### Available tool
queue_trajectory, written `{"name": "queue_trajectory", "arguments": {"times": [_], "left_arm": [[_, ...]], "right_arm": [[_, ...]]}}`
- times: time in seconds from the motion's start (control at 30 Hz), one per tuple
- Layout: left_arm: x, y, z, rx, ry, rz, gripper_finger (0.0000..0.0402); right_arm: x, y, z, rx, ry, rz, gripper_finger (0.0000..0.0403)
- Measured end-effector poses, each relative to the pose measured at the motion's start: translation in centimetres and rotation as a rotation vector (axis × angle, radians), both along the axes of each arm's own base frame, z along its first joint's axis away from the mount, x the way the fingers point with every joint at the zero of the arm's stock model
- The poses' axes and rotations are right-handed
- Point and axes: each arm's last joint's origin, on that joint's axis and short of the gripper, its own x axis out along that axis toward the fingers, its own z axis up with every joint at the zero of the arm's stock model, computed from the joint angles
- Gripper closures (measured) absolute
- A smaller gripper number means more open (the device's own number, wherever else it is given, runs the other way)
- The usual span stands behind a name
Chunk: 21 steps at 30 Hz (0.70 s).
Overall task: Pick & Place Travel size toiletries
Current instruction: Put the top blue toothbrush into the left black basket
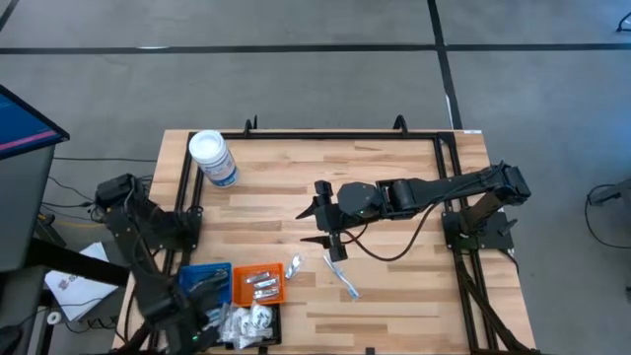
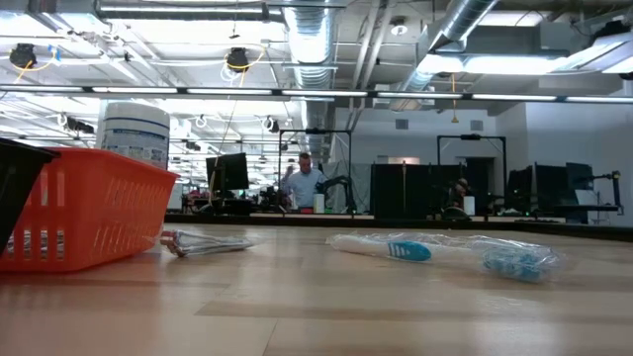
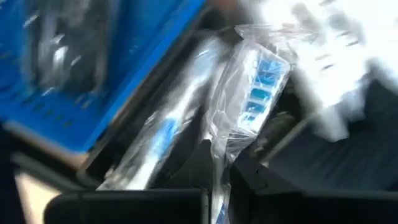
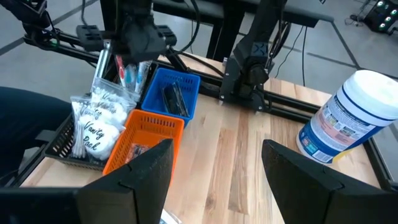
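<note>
A pale wooden table [image 1: 394,187] fills the middle of the high view, with grey floor around it and an open workshop hall behind it in the low view.

The left gripper [image 1: 202,314], at the lower left of the high view, is clamped on a clear-wrapped toothbrush [image 3: 249,99] over the black tray [image 1: 271,330]. Just beside it lie white packets [image 4: 99,121] in that tray, then the blue tray [image 1: 210,279] and the orange tray [image 1: 260,286] with small tubes [image 1: 261,283] inside.

The right gripper [image 1: 336,245], near the centre of the high view, hangs with its fingers [image 4: 146,171] spread wide and nothing between them. Just below it another wrapped toothbrush [image 1: 341,277] lies on the bare wood, and a silvery packet [image 1: 294,265] rests beside the orange tray. A white-lidded jar [image 1: 212,158] stands at the upper left.
</note>
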Motion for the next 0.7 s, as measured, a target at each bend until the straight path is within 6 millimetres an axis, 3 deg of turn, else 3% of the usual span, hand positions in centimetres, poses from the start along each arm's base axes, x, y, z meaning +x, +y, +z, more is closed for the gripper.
{"name": "queue_trajectory", "arguments": {"times": [0.17, 0.27, 0.43, 0.7], "left_arm": [[2.5, 1.1, 0.0, -0.034, 0.019, -0.062, 0.0396], [2.9, 1.3, -0.1, -0.039, 0.036, -0.094, 0.0395], [2.2, 1.3, -0.6, 0.014, 0.011, -0.118, 0.0395], [-0.4, 1.1, -2.4, 0.075, 0.030, -0.141, 0.0395]], "right_arm": [[0.0, 0.0, 0.0, 0.000, 0.003, -0.001, 0.0163], [0.0, 0.0, -0.1, -0.001, 0.007, 0.000, 0.0163], [-0.1, 0.2, -0.1, -0.004, 0.009, 0.007, 0.0163], [-0.1, 0.2, -0.1, -0.004, 0.009, 0.006, 0.0163]]}}
